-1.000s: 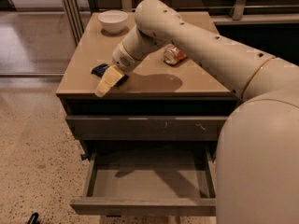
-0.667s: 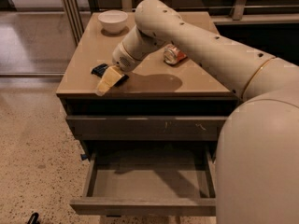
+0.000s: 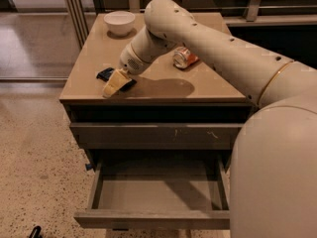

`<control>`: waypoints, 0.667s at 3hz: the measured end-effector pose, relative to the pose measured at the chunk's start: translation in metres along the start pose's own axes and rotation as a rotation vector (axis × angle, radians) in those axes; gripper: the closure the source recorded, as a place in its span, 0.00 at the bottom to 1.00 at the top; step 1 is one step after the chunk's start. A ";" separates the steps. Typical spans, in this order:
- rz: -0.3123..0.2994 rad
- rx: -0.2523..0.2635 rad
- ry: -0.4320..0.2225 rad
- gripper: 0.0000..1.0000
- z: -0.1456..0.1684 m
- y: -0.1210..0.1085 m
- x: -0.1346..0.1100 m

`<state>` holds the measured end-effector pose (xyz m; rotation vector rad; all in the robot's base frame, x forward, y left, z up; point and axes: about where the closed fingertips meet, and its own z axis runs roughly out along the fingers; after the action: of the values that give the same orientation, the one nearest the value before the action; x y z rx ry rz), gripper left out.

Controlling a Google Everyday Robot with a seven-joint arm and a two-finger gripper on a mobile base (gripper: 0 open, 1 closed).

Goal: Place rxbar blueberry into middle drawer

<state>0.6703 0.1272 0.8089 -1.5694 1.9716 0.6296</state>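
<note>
Low at the front-left of the bench (image 3: 208,86), the end effector (image 3: 114,83), set right over a dark snack bar (image 3: 105,74) lying flat on the top, wrapper ends showing on either side. Whether clamped on the bar or merely poised on it: impossible to tell from this angle. Behind, the cream arm (image 3: 208,38) reaching in from the right across the bench. Farther back, an orange-red can (image 3: 184,58) on its side near the middle and a white bowl (image 3: 119,21) at the rear left corner, both well apart from the bar. Below the top, a closed drawer front (image 3: 148,135) with pale scratch marks; beneath that, the middle drawer (image 3: 153,195) pulled out, nothing visible on its grey floor. Judged progress: early. Drawer ready and end effector at the bar, but no lift, no carry, no drop into the drawer yet. Left to do: secure the bar, bring it forward and down past the bench edge, release inside the drawer.
</note>
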 end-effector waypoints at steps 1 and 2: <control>0.000 0.000 0.000 0.85 0.000 0.000 0.000; 0.000 0.000 0.000 1.00 0.000 0.000 0.000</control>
<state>0.6703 0.1272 0.8088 -1.5695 1.9717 0.6297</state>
